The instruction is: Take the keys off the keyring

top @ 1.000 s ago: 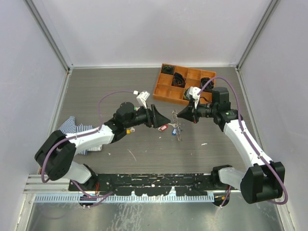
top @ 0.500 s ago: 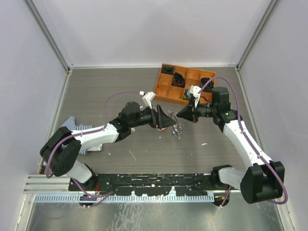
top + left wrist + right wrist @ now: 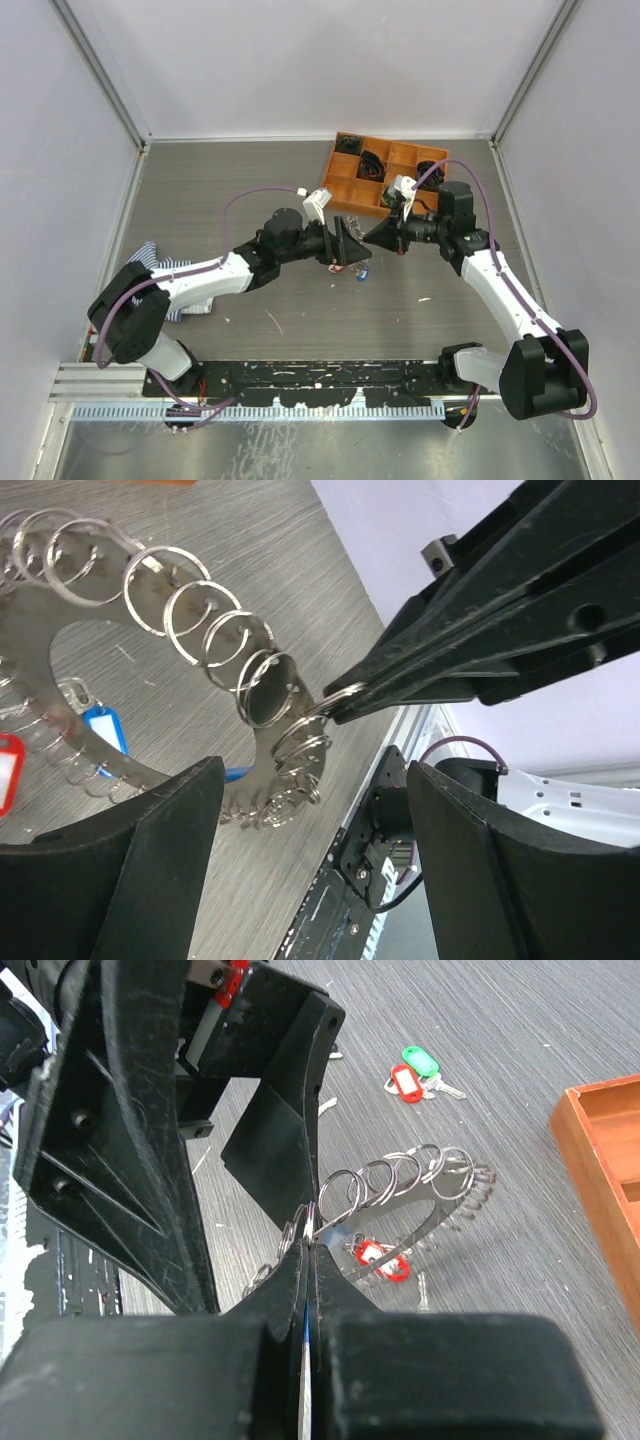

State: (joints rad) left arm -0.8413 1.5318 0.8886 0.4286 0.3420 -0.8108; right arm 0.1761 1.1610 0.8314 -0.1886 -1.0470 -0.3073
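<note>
The keyring (image 3: 150, 590) is a flat grey metal loop fringed with many small split rings, held tilted above the table. It also shows in the right wrist view (image 3: 420, 1195). My right gripper (image 3: 311, 1240) is shut on one small ring at its edge, as its fingers (image 3: 470, 640) show in the left wrist view. A blue-tagged key (image 3: 105, 728) and a red-tagged key (image 3: 375, 1255) lie on the table beneath the ring. My left gripper (image 3: 315, 810) is open, its jaws wide on either side of the ring's lower end. In the top view both grippers (image 3: 350, 245) (image 3: 370, 238) nearly meet.
Two loose keys, green-tagged (image 3: 420, 1060) and red-tagged (image 3: 405, 1082), lie on the table beyond the ring. An orange compartment tray (image 3: 340, 190) with black coiled bundles stands behind the grippers. A striped blue-white cloth (image 3: 150, 262) lies at the left.
My left gripper has moved right, up to the keyring and the right gripper's tip. The right gripper has kept its hold and shifted the ring slightly back and left.
</note>
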